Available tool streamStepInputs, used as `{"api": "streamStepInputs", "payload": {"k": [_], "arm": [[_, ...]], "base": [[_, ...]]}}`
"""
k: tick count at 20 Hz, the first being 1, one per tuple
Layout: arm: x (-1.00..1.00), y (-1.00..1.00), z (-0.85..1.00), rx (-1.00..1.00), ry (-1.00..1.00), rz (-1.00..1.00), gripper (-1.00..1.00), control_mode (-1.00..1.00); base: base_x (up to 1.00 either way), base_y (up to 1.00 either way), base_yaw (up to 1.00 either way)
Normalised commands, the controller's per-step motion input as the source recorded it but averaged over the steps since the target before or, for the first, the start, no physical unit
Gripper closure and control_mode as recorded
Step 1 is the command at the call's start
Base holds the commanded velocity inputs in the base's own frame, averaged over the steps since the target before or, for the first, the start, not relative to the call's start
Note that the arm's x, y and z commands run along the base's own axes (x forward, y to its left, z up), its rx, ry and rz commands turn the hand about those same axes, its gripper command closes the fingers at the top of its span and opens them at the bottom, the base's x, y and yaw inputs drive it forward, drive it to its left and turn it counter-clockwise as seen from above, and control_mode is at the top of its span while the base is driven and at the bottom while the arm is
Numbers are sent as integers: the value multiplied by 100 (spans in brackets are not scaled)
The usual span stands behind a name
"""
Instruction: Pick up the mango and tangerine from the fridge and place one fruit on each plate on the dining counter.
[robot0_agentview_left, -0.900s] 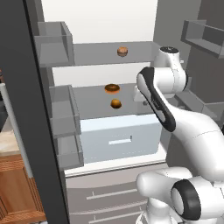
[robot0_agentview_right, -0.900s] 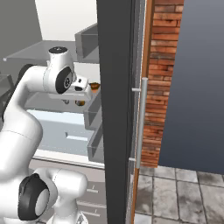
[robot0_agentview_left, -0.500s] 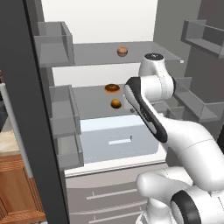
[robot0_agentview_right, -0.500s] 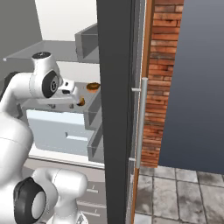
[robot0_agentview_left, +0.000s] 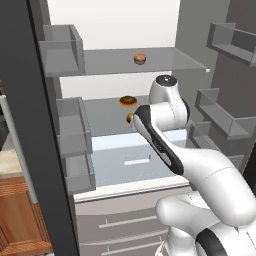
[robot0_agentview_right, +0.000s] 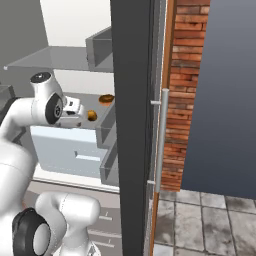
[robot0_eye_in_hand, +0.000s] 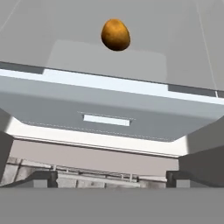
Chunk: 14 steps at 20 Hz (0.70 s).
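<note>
Looking at the jaws first: the two dark tips of the gripper (robot0_agentview_right: 76, 114) stand wide apart in the hand view, and nothing sits between them

The mango (robot0_eye_in_hand: 116, 34) is a little way ahead of the jaws and is not touching them. It is orange and a bit egg-shaped. It sits on the middle glass shelf (robot0_agentview_left: 107, 117) of the fridge (robot0_agentview_left: 197, 40), near the front edge. Right under that shelf is the white drawer (robot0_eye_in_hand: 107, 113), and it is closed

In the left base view the white arm hides most of the mango, so just a small orange bit peeks out. A brown doughnut (robot0_agentview_left: 128, 101) lies just behind the mango on the same shelf

A small brown bun (robot0_agentview_left: 140, 59) sits alone on the top glass shelf, well above the gripper

Grey bins (robot0_agentview_left: 72, 125) hang on the fridge doors at both sides, and a red brick wall (robot0_agentview_right: 182, 95) stands past the right door
</note>
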Motion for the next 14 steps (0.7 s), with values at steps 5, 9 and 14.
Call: {"api": "streamStepInputs", "payload": {"k": [5, 9, 14], "arm": [[38, 0, 3, 0, -4, 0, -100, -100], [56, 0, 0, 0, 4, 0, -100, -100], [56, 0, 0, 0, 3, 0, -100, -100]], "base": [[0, 0, 0], [0, 0, 0], [0, 0, 0]]}}
